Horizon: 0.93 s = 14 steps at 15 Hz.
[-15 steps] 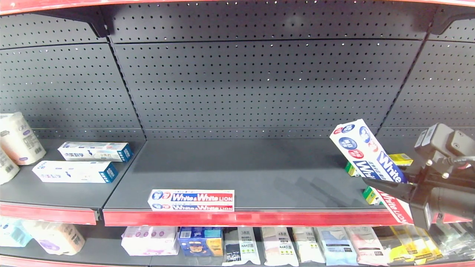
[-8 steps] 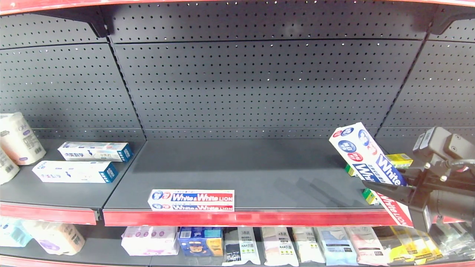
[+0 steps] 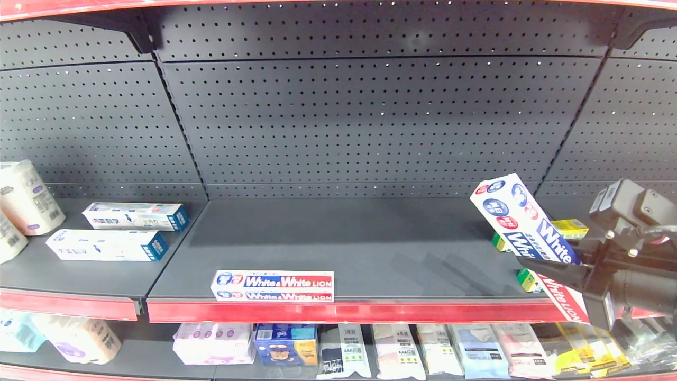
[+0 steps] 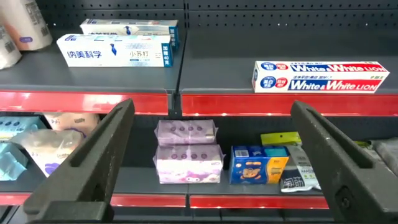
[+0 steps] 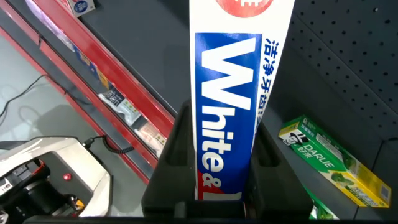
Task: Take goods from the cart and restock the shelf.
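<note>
My right gripper (image 3: 550,267) is shut on a white, blue and red toothpaste box (image 3: 521,225) at the right end of the grey middle shelf (image 3: 370,248). The box tilts up and to the left above the shelf. In the right wrist view the same toothpaste box (image 5: 239,93) runs up between the black fingers (image 5: 180,149). A matching toothpaste box (image 3: 273,286) lies flat at the shelf's front edge, also the flat toothpaste box (image 4: 319,76) in the left wrist view. My left gripper (image 4: 214,158) stands open in front of the lower shelf with nothing between its fingers.
Green and yellow boxes (image 3: 570,228) lie behind the held box, one green box (image 5: 336,168) close beside it. Two white and blue boxes (image 3: 108,244) and paper rolls (image 3: 26,197) sit on the left shelf section. Tissue packs (image 4: 188,152) and packaged goods (image 3: 439,349) fill the lower shelf.
The held toothpaste box dipped a little and came back up; it stands almost where it was a second ago. Nothing else has moved.
</note>
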Tool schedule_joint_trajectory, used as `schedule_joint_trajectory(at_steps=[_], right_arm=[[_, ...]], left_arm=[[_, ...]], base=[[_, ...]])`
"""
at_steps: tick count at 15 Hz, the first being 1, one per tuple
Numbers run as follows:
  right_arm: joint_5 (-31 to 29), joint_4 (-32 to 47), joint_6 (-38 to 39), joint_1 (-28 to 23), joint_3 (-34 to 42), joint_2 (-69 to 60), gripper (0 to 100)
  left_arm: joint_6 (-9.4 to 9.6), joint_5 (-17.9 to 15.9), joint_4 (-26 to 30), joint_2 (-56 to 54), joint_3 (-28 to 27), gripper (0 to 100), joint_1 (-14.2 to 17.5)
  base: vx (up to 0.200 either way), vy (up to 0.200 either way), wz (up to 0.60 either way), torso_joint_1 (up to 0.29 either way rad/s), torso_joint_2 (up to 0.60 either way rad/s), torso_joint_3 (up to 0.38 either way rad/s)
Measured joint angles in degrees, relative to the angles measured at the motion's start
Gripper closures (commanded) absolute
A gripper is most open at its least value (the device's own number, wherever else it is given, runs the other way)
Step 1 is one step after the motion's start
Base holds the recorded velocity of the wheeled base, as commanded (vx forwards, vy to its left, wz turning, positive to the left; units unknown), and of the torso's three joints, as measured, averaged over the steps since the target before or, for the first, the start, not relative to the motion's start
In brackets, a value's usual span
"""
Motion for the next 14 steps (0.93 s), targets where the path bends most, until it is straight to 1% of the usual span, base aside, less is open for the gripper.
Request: schedule_joint_trajectory(at_steps=[5,11,14], right_arm=[[0.0,0.0,0.0,0.0,0.1,0.0,100],[0.0,0.1,0.0,0.0,0.1,0.1,100],[0.0,0.0,0.0,0.0,0.2,0.2,100]], left_arm=[[-0.02,0.0,0.0,0.0,0.0,0,0.0],[0.0,0.0,0.0,0.0,0.0,0,0.0],[0.0,0.0,0.0,0.0,0.0,0,0.1]], base=[[0.0,0.0,0.0,0.0,0.0,0.0],[0.0,0.0,0.6,0.006,0.0,0.002],[0.0,0.0,0.0,0.0,0.0,0.0]])
